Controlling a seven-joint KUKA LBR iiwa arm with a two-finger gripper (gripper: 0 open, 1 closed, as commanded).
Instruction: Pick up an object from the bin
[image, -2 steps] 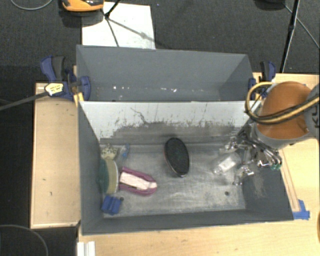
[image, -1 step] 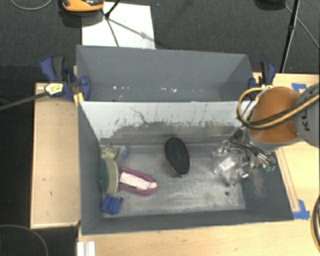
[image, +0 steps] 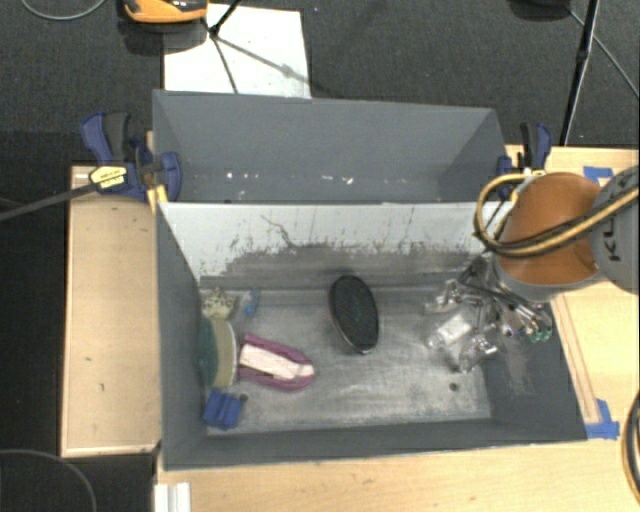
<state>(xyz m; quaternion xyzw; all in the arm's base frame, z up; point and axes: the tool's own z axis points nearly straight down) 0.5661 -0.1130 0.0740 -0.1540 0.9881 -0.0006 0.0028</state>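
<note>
My gripper (image: 468, 325) is low over the bin floor on the right side, close to the right wall. Nothing can be made out in it. The nearest loose thing is a black oval pad (image: 355, 313) lying near the middle of the floor, well to the gripper's left and apart from it. Further left lies a pink and white folded piece (image: 276, 363). A green and white brush with blue ends (image: 217, 356) lies along the left wall, right beside the pink piece.
The arm with its orange cover and yellow cables leans in over the right rim. Bare floor stretches between the black pad and the gripper and along the bin's front edge. Tall grey walls close in the back and the sides.
</note>
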